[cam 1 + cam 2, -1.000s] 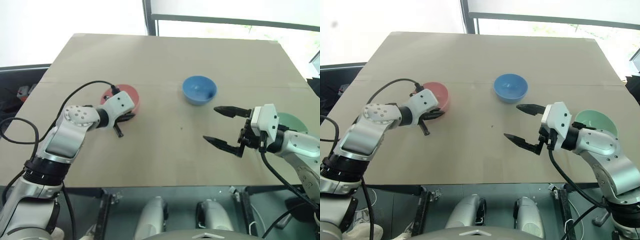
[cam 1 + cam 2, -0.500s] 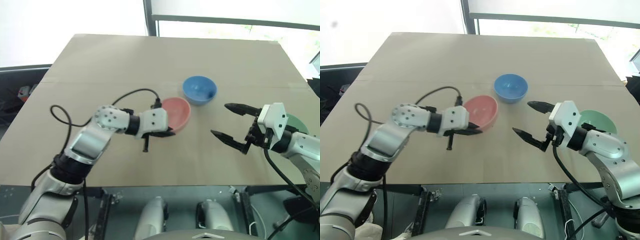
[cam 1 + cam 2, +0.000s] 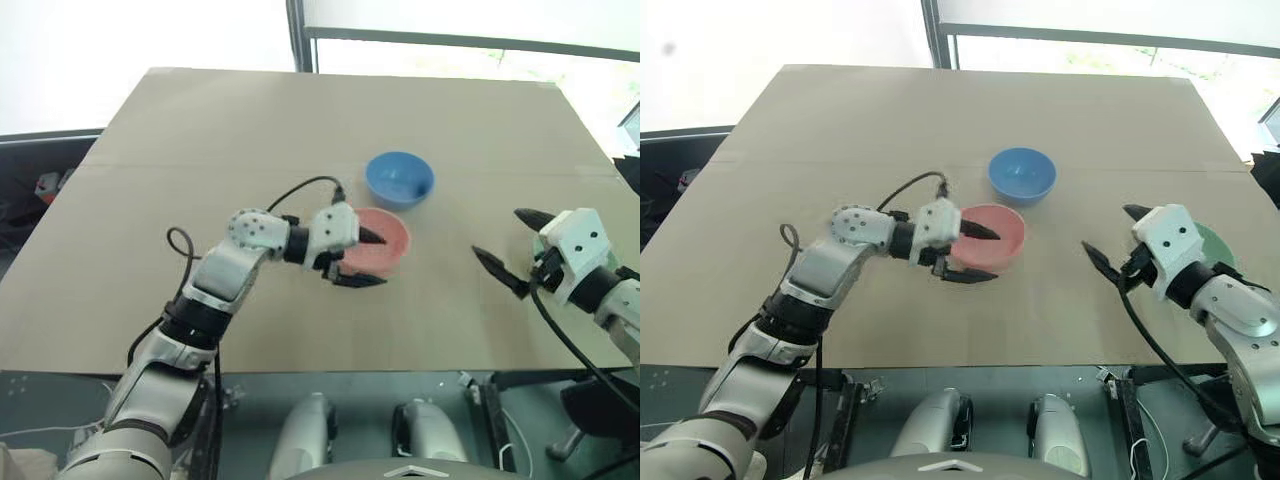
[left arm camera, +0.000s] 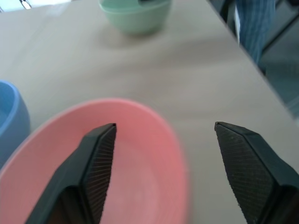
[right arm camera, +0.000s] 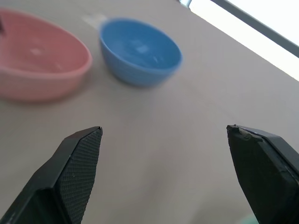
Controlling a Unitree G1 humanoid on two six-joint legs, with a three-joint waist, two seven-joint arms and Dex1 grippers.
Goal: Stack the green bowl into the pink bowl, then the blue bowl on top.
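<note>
While the pink bowl (image 3: pixel 990 235) sits mid-table, the left gripper (image 3: pixel 975 252) straddles its near-left rim, fingers spread (grasping nothing). The right gripper (image 3: pixel 1116 240) gapes empty beside the green bowl (image 3: pixel 1218 247); the blue bowl (image 3: pixel 1021 175) lies farther back.

Tan tabletop (image 3: pixel 250 130) with a faint seam across it, bright window frame (image 3: pixel 300 35) beyond its far edge.

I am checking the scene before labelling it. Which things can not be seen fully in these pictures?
- green bowl: head views, mostly hidden behind the right gripper; left wrist view, cut by the edge.
- blue bowl: left wrist view, cut by the edge.
- pink bowl: blurred there, one left finger in front.
</note>
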